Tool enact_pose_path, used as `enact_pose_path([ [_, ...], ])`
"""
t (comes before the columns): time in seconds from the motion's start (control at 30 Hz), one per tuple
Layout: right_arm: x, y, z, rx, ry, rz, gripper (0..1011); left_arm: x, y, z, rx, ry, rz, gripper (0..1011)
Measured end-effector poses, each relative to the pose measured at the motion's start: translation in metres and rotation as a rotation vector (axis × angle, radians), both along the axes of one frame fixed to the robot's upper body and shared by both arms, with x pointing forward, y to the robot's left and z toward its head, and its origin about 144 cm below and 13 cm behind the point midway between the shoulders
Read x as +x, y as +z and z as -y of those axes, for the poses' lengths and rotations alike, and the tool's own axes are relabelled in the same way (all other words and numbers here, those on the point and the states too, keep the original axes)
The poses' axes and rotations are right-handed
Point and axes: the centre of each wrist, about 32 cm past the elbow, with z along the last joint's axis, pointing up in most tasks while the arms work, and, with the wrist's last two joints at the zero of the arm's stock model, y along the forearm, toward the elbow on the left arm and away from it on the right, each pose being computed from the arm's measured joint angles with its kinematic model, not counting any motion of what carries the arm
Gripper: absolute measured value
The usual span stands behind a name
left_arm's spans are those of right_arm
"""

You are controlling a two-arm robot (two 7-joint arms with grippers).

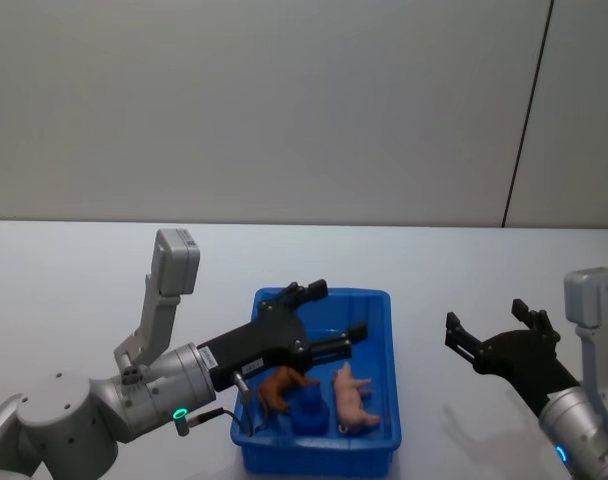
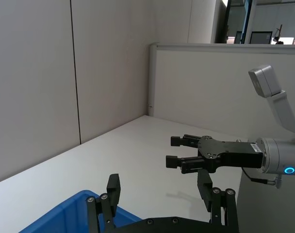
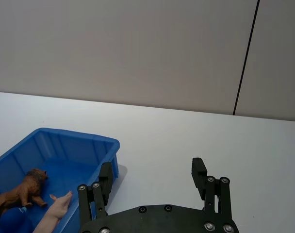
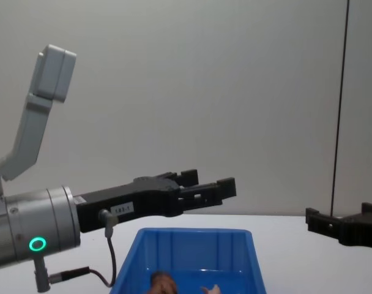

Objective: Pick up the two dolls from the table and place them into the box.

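Both dolls lie inside the blue box (image 1: 376, 300): the reddish-brown animal (image 1: 284, 385) on the left and the pale pink one (image 1: 352, 397) beside it. They also show in the right wrist view, brown (image 3: 24, 188) and pink (image 3: 55, 213), within the box (image 3: 70, 141). My left gripper (image 1: 329, 320) hovers open above the box, nothing between its fingers; in the chest view it (image 4: 212, 184) hangs over the box (image 4: 192, 236). My right gripper (image 1: 494, 335) is open over the white table (image 1: 84, 290) to the right of the box.
A small blue block (image 1: 309, 410) sits in the box between the dolls. A grey wall with a dark seam (image 1: 529, 110) rises behind the table. Bare tabletop lies left of the box and between the box and the right gripper.
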Motion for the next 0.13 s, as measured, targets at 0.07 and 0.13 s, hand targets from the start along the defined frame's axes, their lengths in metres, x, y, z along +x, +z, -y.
enact_pose_path([
  [0.07, 0.0000, 0.0000, 0.0000, 0.000, 0.000, 0.000, 1001, 0.0004, -0.0003, 0.0002, -0.001, -0.004, 0.000, 1002],
  [0.13, 0.0000, 0.0000, 0.0000, 0.000, 0.000, 0.000, 1001, 0.0006, -0.0005, 0.0004, -0.002, -0.006, 0.001, 1001],
])
